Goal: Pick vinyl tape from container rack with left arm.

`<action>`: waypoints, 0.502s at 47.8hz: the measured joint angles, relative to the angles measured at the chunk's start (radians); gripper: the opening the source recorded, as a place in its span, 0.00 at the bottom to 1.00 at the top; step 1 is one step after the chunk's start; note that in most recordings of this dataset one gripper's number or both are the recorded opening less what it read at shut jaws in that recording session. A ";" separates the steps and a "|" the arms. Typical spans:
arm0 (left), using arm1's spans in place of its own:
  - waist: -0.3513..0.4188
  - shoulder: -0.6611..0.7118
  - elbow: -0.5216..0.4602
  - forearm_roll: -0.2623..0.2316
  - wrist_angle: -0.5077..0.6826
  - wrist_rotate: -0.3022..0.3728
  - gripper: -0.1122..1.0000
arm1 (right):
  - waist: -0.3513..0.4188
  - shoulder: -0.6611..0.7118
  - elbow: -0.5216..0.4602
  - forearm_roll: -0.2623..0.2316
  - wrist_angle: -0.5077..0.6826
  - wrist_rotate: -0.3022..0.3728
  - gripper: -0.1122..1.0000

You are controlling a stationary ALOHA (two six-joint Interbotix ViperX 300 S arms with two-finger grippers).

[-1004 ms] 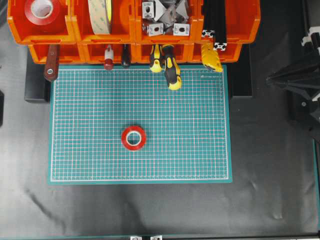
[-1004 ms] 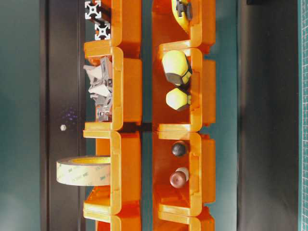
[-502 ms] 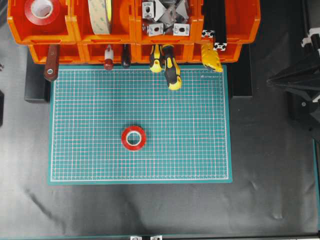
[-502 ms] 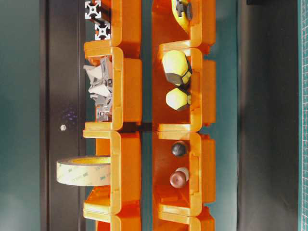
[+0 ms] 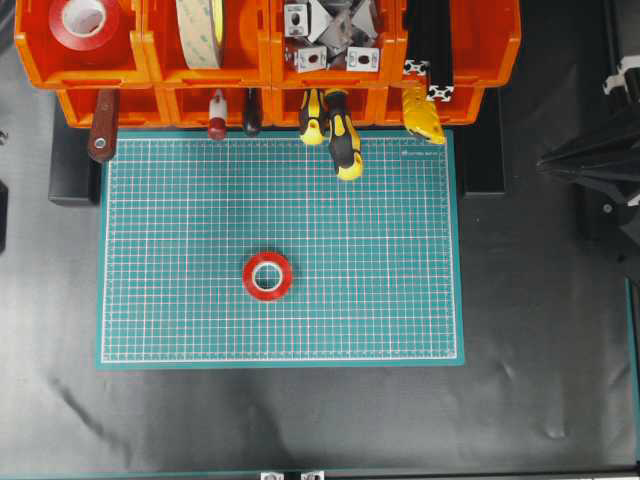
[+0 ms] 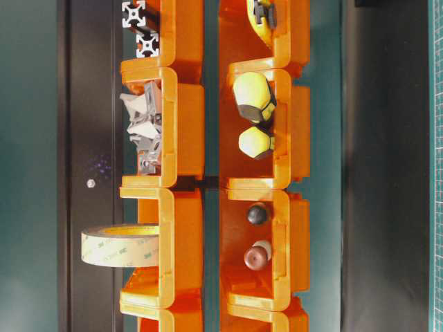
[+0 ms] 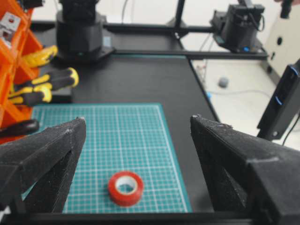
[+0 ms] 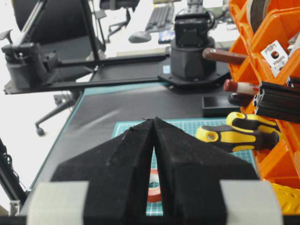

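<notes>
A small red vinyl tape (image 5: 268, 276) with a white core lies flat on the green cutting mat (image 5: 400, 300), away from the orange container rack (image 5: 150, 62). In the left wrist view this tape (image 7: 125, 188) lies low between the wide-apart fingers of my left gripper (image 7: 137, 118), which is open, empty and well above it. A larger red roll (image 5: 84, 20) sits in the rack's top-left bin. My right gripper (image 5: 545, 160) is shut and empty at the right edge; through its finger slit (image 8: 153, 120) a sliver of the tape (image 8: 154, 188) shows.
A cream tape roll (image 5: 201, 30) stands on edge in the second bin. Metal brackets (image 5: 330, 35) and black extrusions (image 5: 430, 50) fill the other upper bins. Yellow-handled tools (image 5: 340, 135) and dark handles (image 5: 102, 125) stick out of the lower bins over the mat's far edge.
The right gripper has barely moved in the overhead view. The tape, the rack and the left gripper's opening look unchanged.
</notes>
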 measured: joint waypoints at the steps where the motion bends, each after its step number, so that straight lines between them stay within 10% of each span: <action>1: 0.000 0.000 0.000 0.000 -0.005 0.000 0.88 | 0.000 0.000 0.000 0.000 0.000 0.000 0.10; 24: 0.006 0.002 0.037 0.000 -0.055 0.002 0.88 | 0.020 0.008 0.006 -0.003 -0.002 -0.002 0.10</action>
